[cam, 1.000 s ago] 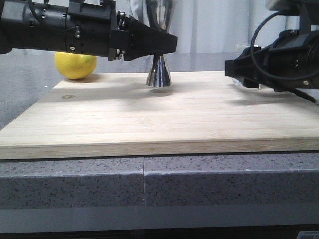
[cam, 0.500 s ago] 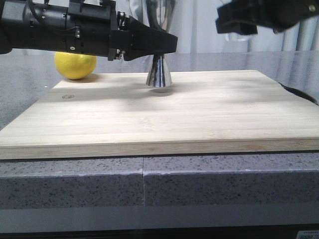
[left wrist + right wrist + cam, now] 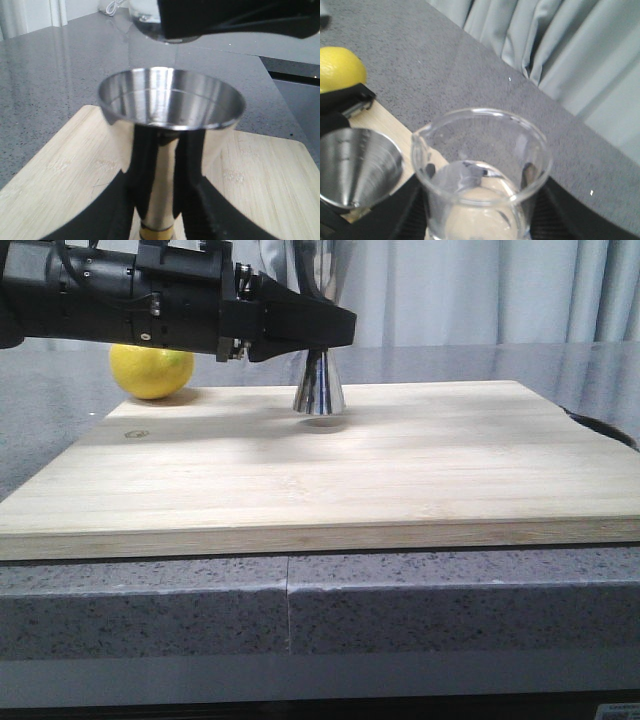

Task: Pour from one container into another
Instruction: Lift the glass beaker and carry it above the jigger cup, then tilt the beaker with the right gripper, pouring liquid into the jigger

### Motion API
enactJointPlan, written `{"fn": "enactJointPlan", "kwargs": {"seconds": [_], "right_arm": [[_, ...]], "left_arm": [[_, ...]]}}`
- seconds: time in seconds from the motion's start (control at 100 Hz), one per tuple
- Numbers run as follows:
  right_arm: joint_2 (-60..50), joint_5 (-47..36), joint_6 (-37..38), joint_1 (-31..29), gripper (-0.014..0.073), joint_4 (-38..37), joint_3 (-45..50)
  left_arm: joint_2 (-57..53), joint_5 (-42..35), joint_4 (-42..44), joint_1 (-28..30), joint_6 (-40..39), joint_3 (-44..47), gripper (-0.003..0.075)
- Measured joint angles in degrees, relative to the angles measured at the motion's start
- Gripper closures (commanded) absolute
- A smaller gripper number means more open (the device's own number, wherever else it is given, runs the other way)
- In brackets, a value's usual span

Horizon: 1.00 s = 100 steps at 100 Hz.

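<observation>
Steel jigger (image 3: 170, 115) stands on the bamboo board (image 3: 400, 470), its waist clamped by the left gripper (image 3: 160, 220). Held raised beside it, the right gripper (image 3: 480, 220) grips the glass beaker (image 3: 482, 170). Tilt slowly, lip over the cup's centre.

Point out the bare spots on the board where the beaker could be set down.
The wooden board is bare across its whole near half and its right side. Its far left is crowded: the jigger, held by the left gripper, with the lemon just behind the board's corner.
</observation>
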Motion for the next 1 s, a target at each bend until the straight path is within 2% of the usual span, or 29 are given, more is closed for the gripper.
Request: {"fn": "enactJointPlan", "kwargs": {"seconds": [0.29,1.0], "right_arm": [[0.0,3.49,0.0,2.5,0.0316,-8.39,-2.1],[2.58,3.78,0.0,2.5,0.0316,-17.34,-3.53]], "left_arm": [[0.0,0.15,0.0,0.0,0.0,0.0,0.0535],[0.0,0.28,0.0,0.0,0.0,0.0,0.0535]]}}
